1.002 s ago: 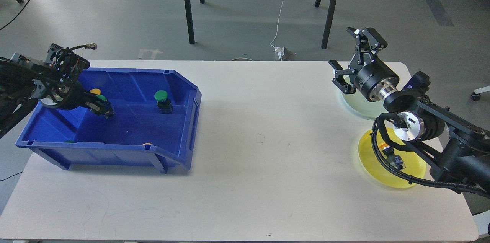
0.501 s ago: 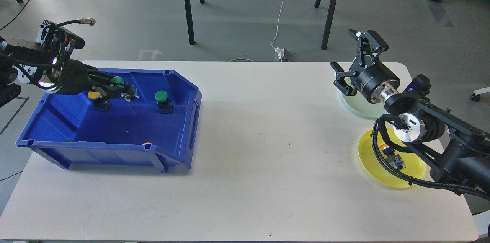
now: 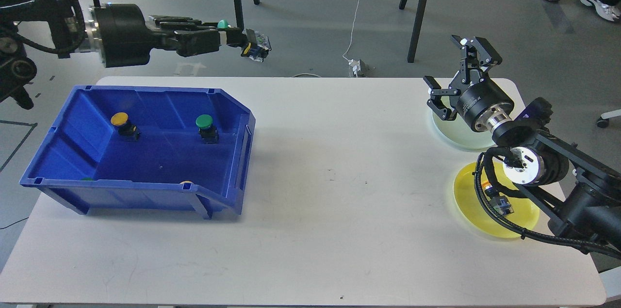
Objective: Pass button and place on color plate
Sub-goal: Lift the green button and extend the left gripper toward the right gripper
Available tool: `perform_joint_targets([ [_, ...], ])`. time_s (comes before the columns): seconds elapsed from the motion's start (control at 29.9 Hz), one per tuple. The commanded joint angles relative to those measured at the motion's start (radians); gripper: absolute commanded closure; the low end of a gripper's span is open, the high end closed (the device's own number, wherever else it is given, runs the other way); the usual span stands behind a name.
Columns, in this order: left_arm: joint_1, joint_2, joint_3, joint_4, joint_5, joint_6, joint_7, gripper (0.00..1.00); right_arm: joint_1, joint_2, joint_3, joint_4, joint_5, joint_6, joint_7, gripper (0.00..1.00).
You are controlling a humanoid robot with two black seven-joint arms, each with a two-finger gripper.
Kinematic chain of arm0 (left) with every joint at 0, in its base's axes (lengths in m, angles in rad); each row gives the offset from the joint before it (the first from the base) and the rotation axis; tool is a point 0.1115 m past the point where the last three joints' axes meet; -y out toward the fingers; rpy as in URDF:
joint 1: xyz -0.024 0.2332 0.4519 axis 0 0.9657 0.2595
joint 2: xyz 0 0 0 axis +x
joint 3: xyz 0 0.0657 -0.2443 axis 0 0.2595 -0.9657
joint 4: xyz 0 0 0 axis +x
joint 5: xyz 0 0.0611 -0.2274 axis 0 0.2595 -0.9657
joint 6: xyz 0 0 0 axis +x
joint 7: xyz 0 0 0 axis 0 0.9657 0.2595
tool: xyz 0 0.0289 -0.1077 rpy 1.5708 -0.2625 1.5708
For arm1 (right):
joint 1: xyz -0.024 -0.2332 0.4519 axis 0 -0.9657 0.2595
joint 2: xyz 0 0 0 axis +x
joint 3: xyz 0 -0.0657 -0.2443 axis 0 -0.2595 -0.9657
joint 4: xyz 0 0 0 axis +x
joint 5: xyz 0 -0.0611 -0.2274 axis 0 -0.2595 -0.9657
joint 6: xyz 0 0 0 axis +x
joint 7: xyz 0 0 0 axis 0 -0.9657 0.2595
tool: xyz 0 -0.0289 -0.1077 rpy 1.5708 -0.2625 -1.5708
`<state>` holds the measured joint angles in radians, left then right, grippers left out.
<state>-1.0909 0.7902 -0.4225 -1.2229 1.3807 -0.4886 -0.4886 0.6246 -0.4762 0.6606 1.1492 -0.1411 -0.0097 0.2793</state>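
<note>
Left gripper (image 3: 242, 45) holds a green button (image 3: 254, 49) clamped high beyond the blue bin (image 3: 145, 191); right gripper (image 3: 453, 77) waits with fingers apart above the pale plate (image 3: 453, 136). Handover comes next: carry it across.

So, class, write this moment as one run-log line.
left gripper: shut on green button, raised beyond blue bin | right gripper: open, over pale plate | yellow plate: one button visible | handover: not yet

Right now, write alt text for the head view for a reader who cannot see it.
The left tool, raised above the table's far left edge, holds a green button. The right tool hangs open over a pale plate, a yellow plate beside it. A blue bin still holds a yellow button and another green one.
</note>
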Motion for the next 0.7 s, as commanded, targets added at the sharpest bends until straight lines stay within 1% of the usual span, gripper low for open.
perform_joint_targets([
  [0.0, 0.039, -0.202, -0.004, 0.135, -0.097, 0.000, 0.000, 0.77, 0.015, -0.018, -0.007, 0.003, 0.000, 0.004, -0.002, 0.01],
  [0.07, 0.049, -0.302, -0.004, 0.186, -0.094, 0.000, 0.000, 0.77, 0.017, -0.033, -0.007, 0.007, 0.001, 0.008, -0.003, 0.01],
  [0.13, 0.051, -0.389, 0.002, 0.274, -0.095, 0.000, 0.000, 0.77, 0.015, -0.051, -0.012, 0.018, 0.001, 0.014, -0.005, 0.01],
  [0.23, 0.059, -0.466, 0.008, 0.374, -0.103, 0.000, 0.000, 0.77, 0.009, -0.076, -0.019, 0.020, 0.001, 0.075, -0.008, 0.01],
  [0.3, 0.069, -0.480, -0.001, 0.388, -0.114, 0.000, 0.000, 0.77, 0.003, -0.084, -0.019, 0.023, 0.003, 0.126, -0.009, 0.01],
  [0.53, 0.072, -0.479, 0.002, 0.388, -0.121, 0.000, 0.000, 0.77, -0.002, -0.105, -0.064, 0.115, 0.092, 0.233, -0.014, 0.01],
  [0.67, 0.072, -0.477, 0.002, 0.388, -0.121, 0.000, 0.000, 0.76, 0.006, -0.091, -0.070, 0.116, 0.094, 0.260, -0.014, 0.01],
])
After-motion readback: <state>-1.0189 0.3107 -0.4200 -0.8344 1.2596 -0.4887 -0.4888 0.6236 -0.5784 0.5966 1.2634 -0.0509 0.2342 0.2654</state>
